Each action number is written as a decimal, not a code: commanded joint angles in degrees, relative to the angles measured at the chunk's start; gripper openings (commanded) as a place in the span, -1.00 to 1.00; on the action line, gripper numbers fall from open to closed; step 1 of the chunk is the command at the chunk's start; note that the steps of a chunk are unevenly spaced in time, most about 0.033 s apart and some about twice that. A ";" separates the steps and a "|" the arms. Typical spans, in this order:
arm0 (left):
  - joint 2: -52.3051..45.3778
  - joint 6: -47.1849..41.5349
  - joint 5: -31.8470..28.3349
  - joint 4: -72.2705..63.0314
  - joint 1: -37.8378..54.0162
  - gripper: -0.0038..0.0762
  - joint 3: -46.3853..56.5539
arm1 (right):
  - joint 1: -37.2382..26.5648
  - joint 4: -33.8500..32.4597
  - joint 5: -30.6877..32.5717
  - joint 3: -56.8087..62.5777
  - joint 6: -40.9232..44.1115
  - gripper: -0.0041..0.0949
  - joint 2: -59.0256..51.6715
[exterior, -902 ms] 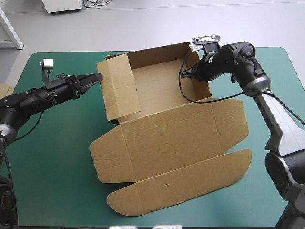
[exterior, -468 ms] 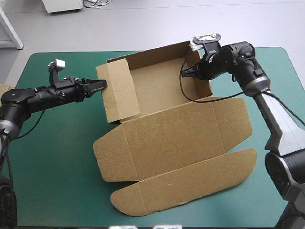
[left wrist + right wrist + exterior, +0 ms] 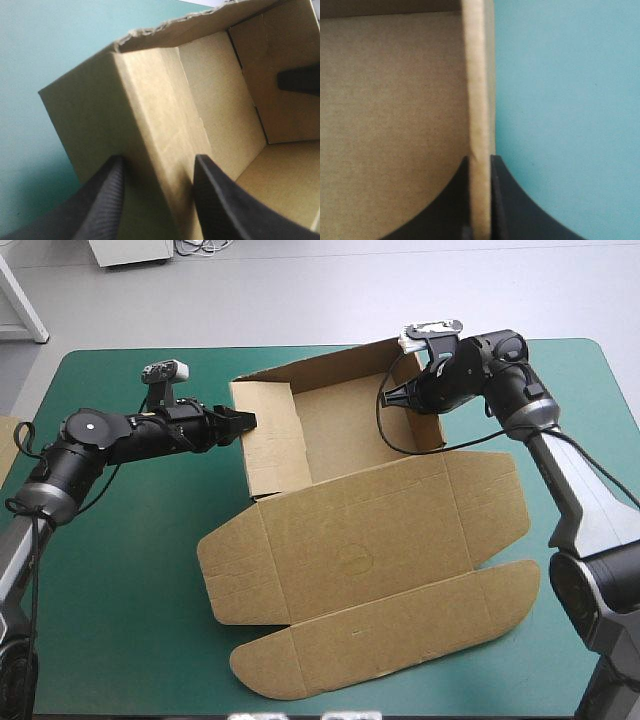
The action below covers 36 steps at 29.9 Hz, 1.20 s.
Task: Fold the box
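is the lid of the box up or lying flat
Lying flat: the box's lid is spread on the teal-green cover, its flaps unfolded, while the tray walls behind it stand raised.

I'm looking through all three feeds and I'm not finding anything I can actually read: no print, label, brand or number is showing up on the box (image 3: pixel 300 495). The only mark I'm seeing is a faint oval outline (image 3: pixel 350 556) on the flat lid panel, and I'm not making out any letters inside it.
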 commanded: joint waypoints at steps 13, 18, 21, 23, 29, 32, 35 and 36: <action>2.42 -19.06 -4.05 20.43 -6.19 -0.12 -5.68 | 1.36 3.42 -0.87 -1.69 7.71 -0.95 0.60; 6.04 -27.55 -0.67 33.80 -10.66 -0.12 -12.35 | 3.91 0.64 -2.19 -1.69 10.32 -0.95 0.72; 7.81 -34.01 1.68 42.53 -12.86 -0.12 -15.95 | 5.06 -3.36 -2.45 -1.69 13.36 -0.95 0.97; 8.93 -38.58 3.36 47.35 -13.89 -0.13 -17.89 | 5.15 -4.15 -2.22 -1.69 14.19 -0.95 1.22; 12.07 -41.97 7.23 52.54 -14.86 -0.48 -21.41 | 5.15 -4.04 -1.10 -1.69 14.64 -0.95 2.43; 13.48 -41.97 7.68 52.90 -14.86 -0.76 -21.51 | 5.15 -3.96 -0.66 -1.69 14.64 -0.95 3.38; 14.54 -41.97 8.00 53.75 -14.86 -0.93 -21.51 | 5.15 -4.07 -0.24 -1.69 14.64 -0.95 3.72; 14.82 -41.97 8.01 53.90 -14.86 -0.93 -21.51 | 5.15 -4.07 -0.22 -1.69 14.64 -0.95 3.84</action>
